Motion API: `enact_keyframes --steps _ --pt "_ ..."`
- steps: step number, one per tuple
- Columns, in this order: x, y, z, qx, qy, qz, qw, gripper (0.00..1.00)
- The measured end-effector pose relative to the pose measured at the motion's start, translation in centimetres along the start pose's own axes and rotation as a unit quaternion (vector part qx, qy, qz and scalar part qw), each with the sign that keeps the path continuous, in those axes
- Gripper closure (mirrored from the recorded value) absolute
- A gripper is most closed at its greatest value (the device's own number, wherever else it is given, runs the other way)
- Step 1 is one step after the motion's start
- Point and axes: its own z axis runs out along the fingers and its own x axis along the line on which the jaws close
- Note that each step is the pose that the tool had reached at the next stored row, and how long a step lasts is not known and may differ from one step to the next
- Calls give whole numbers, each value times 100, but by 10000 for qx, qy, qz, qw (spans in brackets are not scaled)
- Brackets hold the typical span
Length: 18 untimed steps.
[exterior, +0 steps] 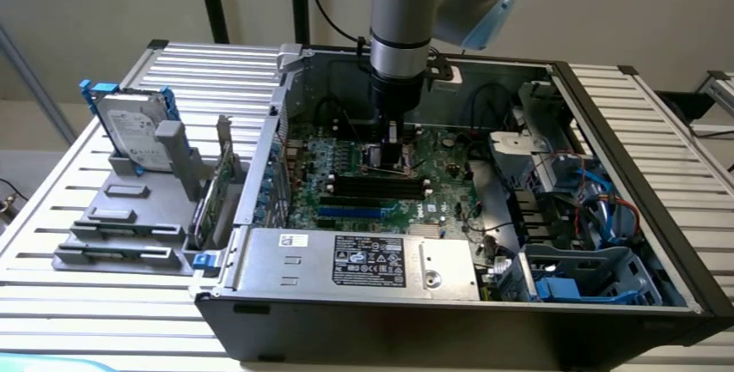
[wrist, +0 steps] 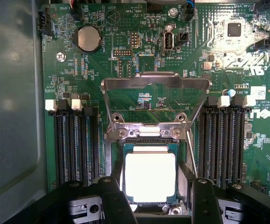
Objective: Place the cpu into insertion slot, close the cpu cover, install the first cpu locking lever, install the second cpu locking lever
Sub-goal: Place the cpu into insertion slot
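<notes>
Off to the exterior view's left of the pincer (exterior: pixel 390 155), outside the computer case (exterior: pixel 344 329), a hard drive (exterior: pixel 129 131) stands in a grey rack (exterior: pixel 126 217). Under the pincer lies the green motherboard (exterior: pixel 442 153). Its fingers (wrist: pixel 110 198) stand wide, one on each side of the chip (wrist: pixel 150 176), which lies flat in the socket (wrist: pixel 108 156). Just beyond the fingertips the cover (wrist: pixel 155 81) stands raised. Blue cables (exterior: pixel 596 192) lie to the exterior view's right.

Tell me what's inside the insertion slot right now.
The cpu lies flat in the insertion slot, silver top up; the cpu cover stands raised open. The slot's contacts beneath the chip are covered.
</notes>
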Motion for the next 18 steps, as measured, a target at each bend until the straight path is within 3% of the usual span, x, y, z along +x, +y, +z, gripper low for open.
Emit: enact_keyframes --steps 11,14,15,18 --pt "1 0 7 -2 2 0 10000 46" --pt "1 0 7 -1 3 0 10000 38" --pt "1 0 6 -1 1 0 10000 32" --pt "0 0 -6 0 0 0 10000 32"
